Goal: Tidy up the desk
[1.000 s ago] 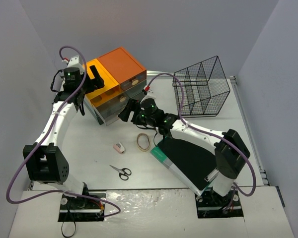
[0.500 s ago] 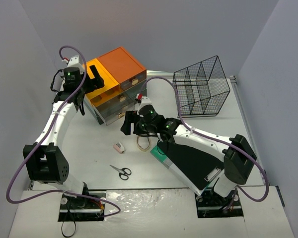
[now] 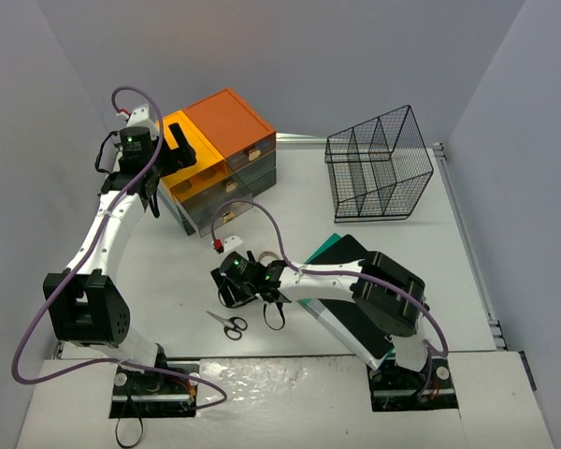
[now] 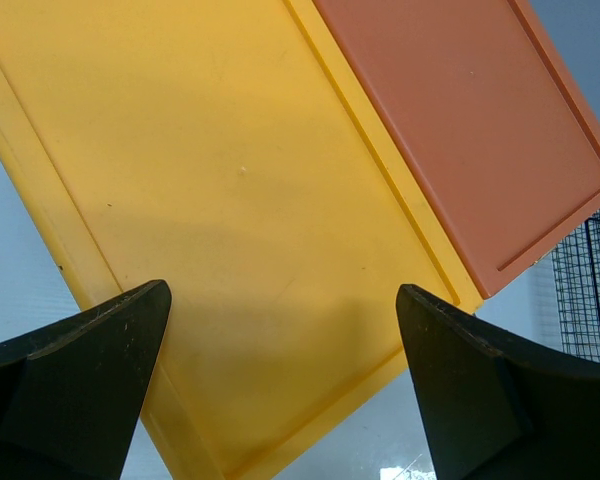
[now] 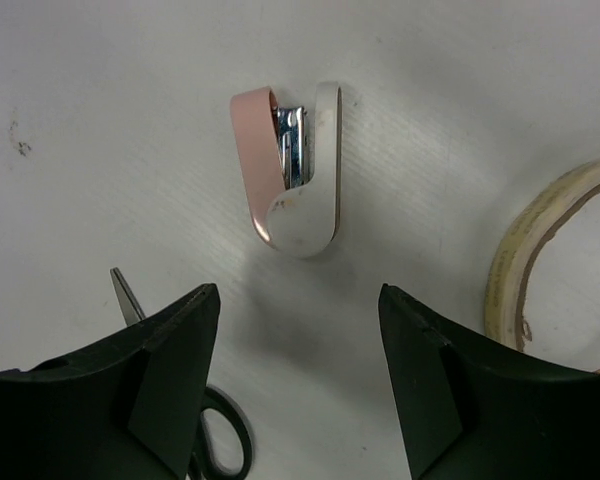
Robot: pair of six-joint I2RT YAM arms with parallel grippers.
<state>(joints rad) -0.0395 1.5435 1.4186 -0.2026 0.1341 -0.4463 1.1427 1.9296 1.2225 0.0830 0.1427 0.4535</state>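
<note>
White desk (image 3: 168,271), pink stapler (image 5: 290,170) shown only by right wrist camera

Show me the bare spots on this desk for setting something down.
Bare desk lies between drawer chest and wire basket, and right of the notebook. Crowded: scissors, stapler, tape roll around the right hand.
</note>
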